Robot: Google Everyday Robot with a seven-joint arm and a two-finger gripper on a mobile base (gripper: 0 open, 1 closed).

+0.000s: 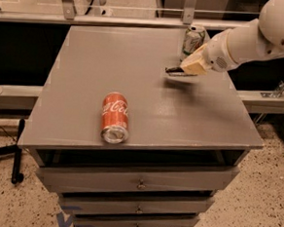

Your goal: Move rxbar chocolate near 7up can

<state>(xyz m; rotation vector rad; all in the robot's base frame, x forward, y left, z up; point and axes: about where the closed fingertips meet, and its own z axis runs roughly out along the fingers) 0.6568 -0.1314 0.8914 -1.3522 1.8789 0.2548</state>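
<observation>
My gripper (180, 70) reaches in from the right on a white arm and is shut on the rxbar chocolate (174, 70), a small flat black bar that sticks out to the left. It holds the bar low over the grey tabletop (135, 71), with a shadow just beneath it. The 7up can (192, 39), pale white and green with a silver top, stands upright at the back right of the table, just behind the gripper and a short way from the bar.
A red Coca-Cola can (115, 117) lies on its side near the table's front edge, left of centre. The table is a drawer cabinet with several drawers (139, 183). A rail and glass panel (114, 20) run behind it.
</observation>
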